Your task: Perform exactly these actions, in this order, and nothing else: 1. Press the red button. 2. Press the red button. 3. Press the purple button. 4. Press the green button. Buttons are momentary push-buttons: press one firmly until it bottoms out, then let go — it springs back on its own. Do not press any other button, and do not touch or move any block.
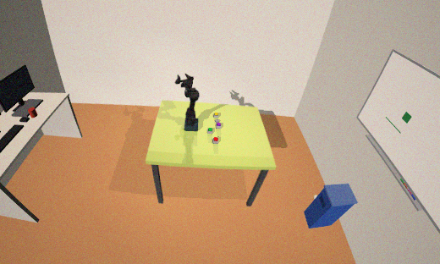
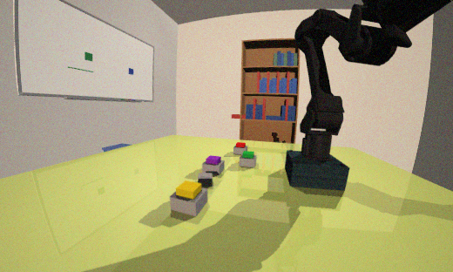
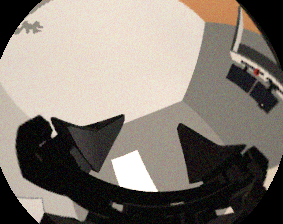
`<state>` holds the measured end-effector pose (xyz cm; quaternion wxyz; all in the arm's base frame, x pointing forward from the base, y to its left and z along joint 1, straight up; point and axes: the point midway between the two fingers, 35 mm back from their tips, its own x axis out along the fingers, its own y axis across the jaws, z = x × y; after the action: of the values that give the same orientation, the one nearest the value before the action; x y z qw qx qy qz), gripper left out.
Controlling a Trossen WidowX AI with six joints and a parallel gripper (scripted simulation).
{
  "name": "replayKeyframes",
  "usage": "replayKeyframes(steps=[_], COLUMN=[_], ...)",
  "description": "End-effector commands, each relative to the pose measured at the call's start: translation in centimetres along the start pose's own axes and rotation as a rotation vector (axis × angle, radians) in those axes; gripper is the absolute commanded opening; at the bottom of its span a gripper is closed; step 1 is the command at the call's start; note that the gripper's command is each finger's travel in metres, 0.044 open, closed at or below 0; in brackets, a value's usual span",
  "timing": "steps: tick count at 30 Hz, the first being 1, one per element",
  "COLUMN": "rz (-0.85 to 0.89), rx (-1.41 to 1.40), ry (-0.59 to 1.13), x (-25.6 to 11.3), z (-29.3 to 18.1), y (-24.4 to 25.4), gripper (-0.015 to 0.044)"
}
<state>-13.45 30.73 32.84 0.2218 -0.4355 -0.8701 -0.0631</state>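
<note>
The red button (image 1: 216, 140) (image 2: 240, 145) sits nearest the front edge in the top view. The green button (image 1: 210, 130) (image 2: 248, 154) is close by, nearer the arm's base. The purple button (image 1: 218, 124) (image 2: 212, 160) lies behind them, farther from the base than the green one. All three caps stand raised on grey housings. My gripper (image 3: 152, 121) is open and empty, high above the table on the raised arm, far from every button. The wrist view shows walls and ceiling between and beyond the fingers, and no button.
A yellow button (image 1: 216, 114) (image 2: 189, 190) stands at the other end of the group from the red one. A small grey and black block (image 2: 205, 180) sits between the yellow and purple buttons. The arm's base (image 1: 191, 124) (image 2: 317, 173) stands on the yellow-green table (image 1: 244, 148) (image 2: 129, 218).
</note>
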Motion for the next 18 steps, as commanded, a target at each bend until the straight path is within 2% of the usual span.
replayKeyframes(steps=[1,3,8,13,18], rz=[0.01,0.091,0.424,0.736,1.043], rx=[0.006,0.056,0.262,0.456,0.65], ry=[-0.005,-0.043,-0.13,-0.123,-0.04], x=[0.0,-0.1,-2.5,-7.2,-13.7], z=[0.1,0.5,1.3,1.3,0.5], y=[0.3,2.9,12.5,20.5,26.8], gripper=[0.04,0.04,0.04,0.04,0.04])
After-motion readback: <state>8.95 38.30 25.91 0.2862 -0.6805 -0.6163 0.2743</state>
